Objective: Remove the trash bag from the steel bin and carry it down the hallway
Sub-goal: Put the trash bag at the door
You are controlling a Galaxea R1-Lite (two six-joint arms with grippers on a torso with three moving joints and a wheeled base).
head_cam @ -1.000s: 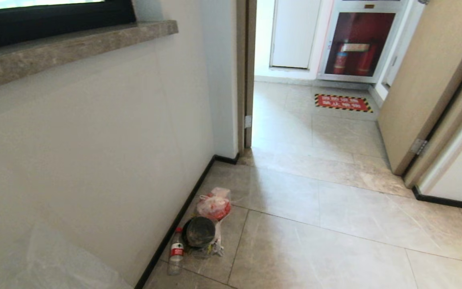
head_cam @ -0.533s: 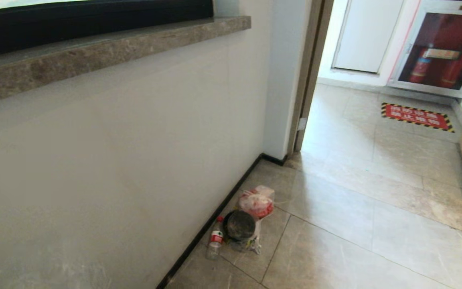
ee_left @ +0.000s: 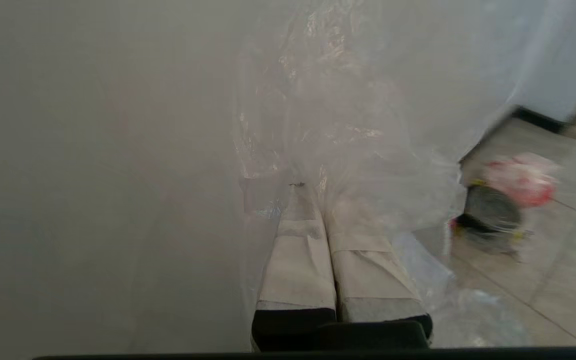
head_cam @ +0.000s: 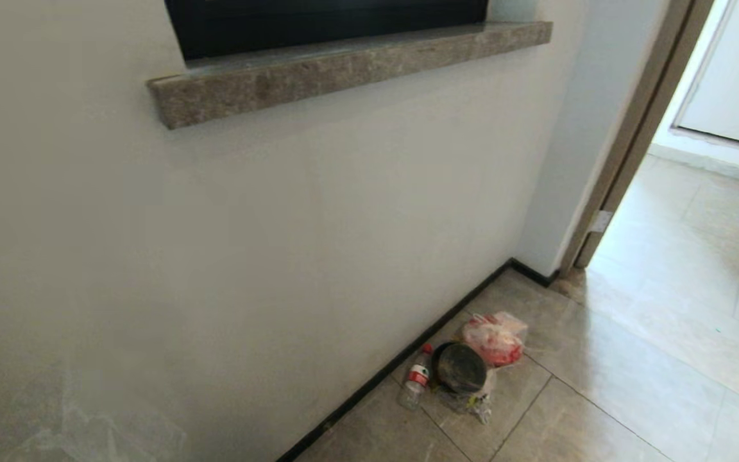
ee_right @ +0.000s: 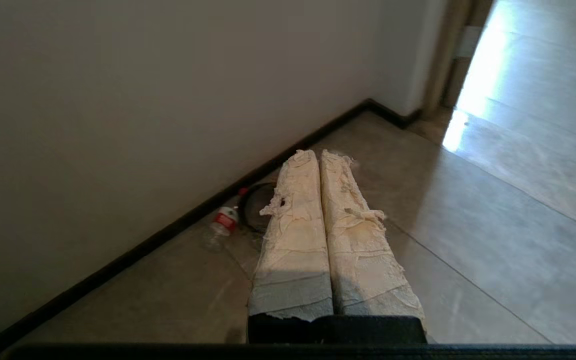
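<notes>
Bag (ee_left: 348, 115) out of bin (head_cam: 460, 367), clamped in my left pincer (ee_left: 318, 200); right pincer (ee_right: 319, 155) together, empty. Hallway carry remains.

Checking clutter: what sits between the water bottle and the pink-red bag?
In the head view, the black bowl stands between the water bottle and the pink-red bag.

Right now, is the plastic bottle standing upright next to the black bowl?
No, the plastic bottle lies on its side on the floor tiles, between the black bowl and the dark skirting.
</notes>
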